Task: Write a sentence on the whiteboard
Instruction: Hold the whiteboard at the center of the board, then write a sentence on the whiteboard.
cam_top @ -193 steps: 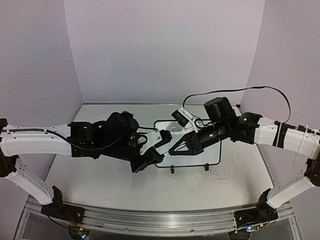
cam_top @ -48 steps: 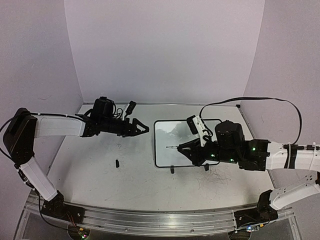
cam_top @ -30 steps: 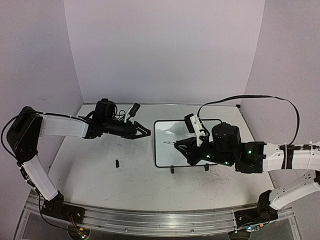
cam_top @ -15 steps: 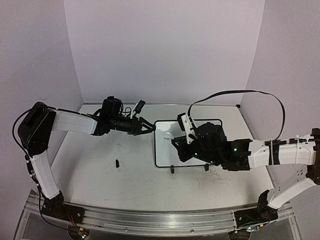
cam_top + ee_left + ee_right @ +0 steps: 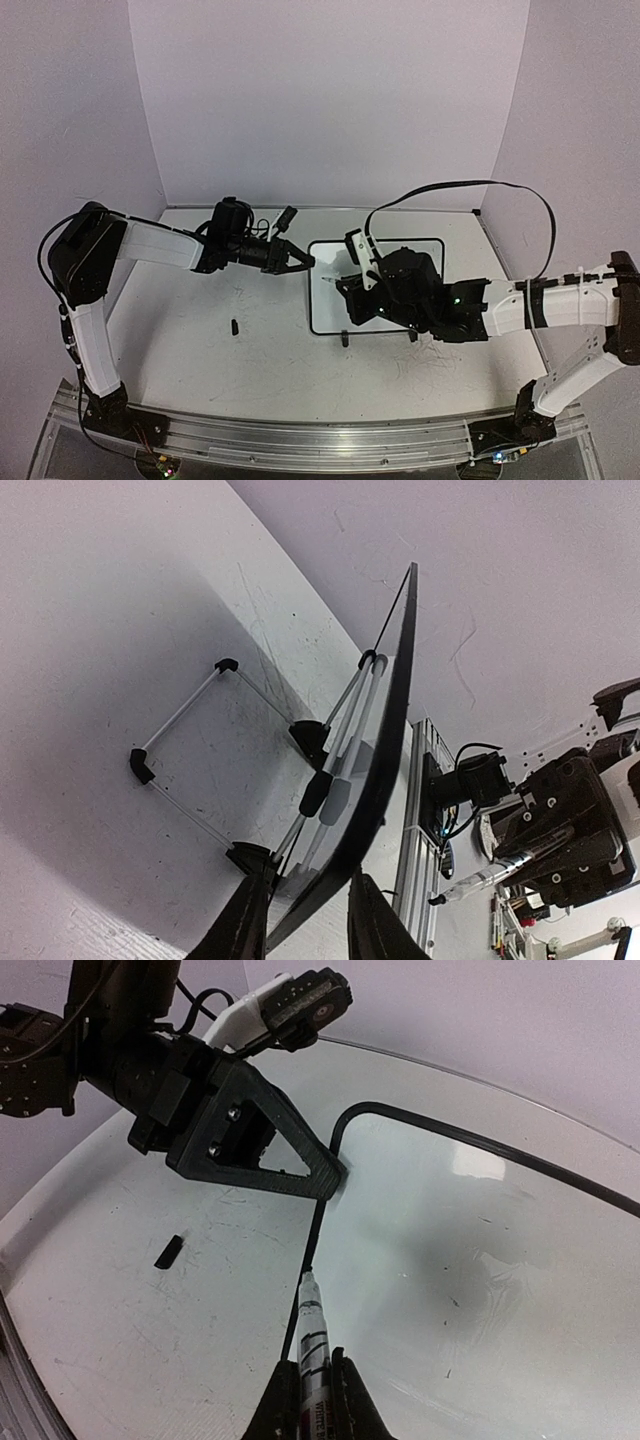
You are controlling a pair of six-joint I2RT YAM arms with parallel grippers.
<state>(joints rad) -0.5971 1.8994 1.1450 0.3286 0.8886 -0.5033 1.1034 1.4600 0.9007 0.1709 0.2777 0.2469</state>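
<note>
The whiteboard (image 5: 325, 312) stands tilted on its feet at mid-table. Its white face (image 5: 480, 1260) carries faint smudges only; no sentence shows. My left gripper (image 5: 304, 262) reaches in from the left. Its jaws are narrowed onto the board's upper left edge (image 5: 395, 700), one finger on each face, seen in the left wrist view (image 5: 310, 882) and the right wrist view (image 5: 337, 1175). My right gripper (image 5: 313, 1358) is shut on a white marker (image 5: 315, 1335). The uncapped tip lies at the board's left frame. From above, the right gripper (image 5: 347, 287) hangs over the board's left half.
A small black marker cap (image 5: 234, 326) lies on the table left of the board, also in the right wrist view (image 5: 170, 1251). The board's wire stand (image 5: 180, 710) props it from behind. A black cable arcs over the right arm (image 5: 460, 185). An aluminium rail (image 5: 320, 440) runs along the near edge.
My left gripper has moved right to the board's left edge and narrowed its jaws around it. My right gripper has carried the marker left, toward that same edge.
</note>
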